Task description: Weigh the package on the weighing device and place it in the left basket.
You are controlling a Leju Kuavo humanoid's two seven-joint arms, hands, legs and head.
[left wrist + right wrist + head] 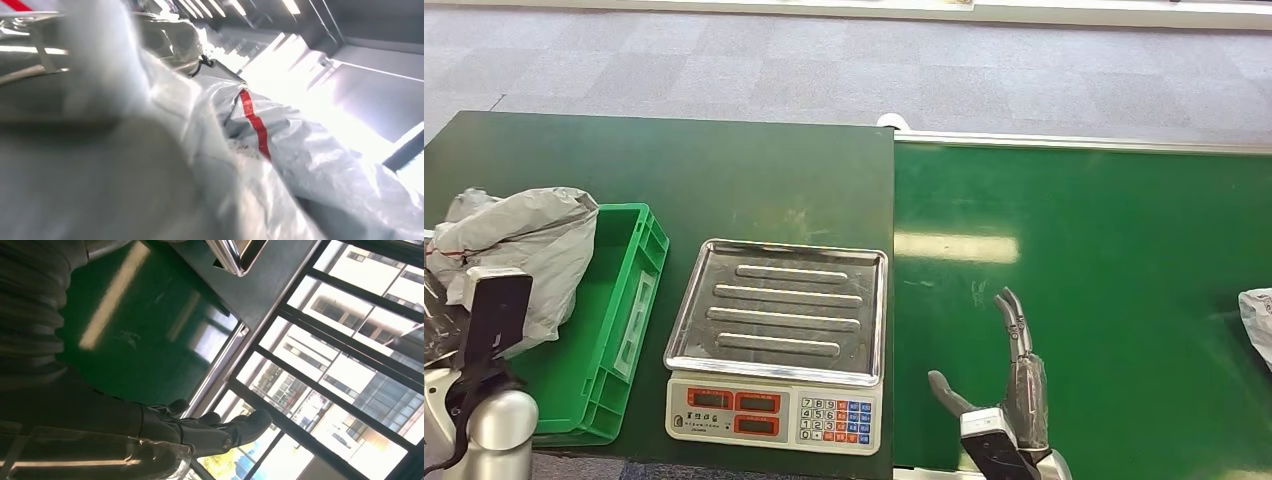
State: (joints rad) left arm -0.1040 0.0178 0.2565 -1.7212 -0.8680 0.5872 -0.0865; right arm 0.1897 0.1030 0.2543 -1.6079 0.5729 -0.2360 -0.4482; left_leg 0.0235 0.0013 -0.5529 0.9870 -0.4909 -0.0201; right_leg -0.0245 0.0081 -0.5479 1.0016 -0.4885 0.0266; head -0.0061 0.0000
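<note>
The left robot hand [484,310] holds the soft grey package [529,245] over the green basket [629,300], the right robot hand [1009,385] is open and empty, and the floppy bag could catch the rim and slide out.

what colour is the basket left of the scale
Green basket, clearest in the head view.

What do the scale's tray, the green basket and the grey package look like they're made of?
Scale tray: likely brushed stainless steel, silvery, reflective, with pressed ribs.
Green basket: looks like moulded rigid plastic, uniform colour, ribbed walls.
Grey package: thin plastic mailer film, crinkled and glossy, with a red stripe in the left wrist view.
</note>
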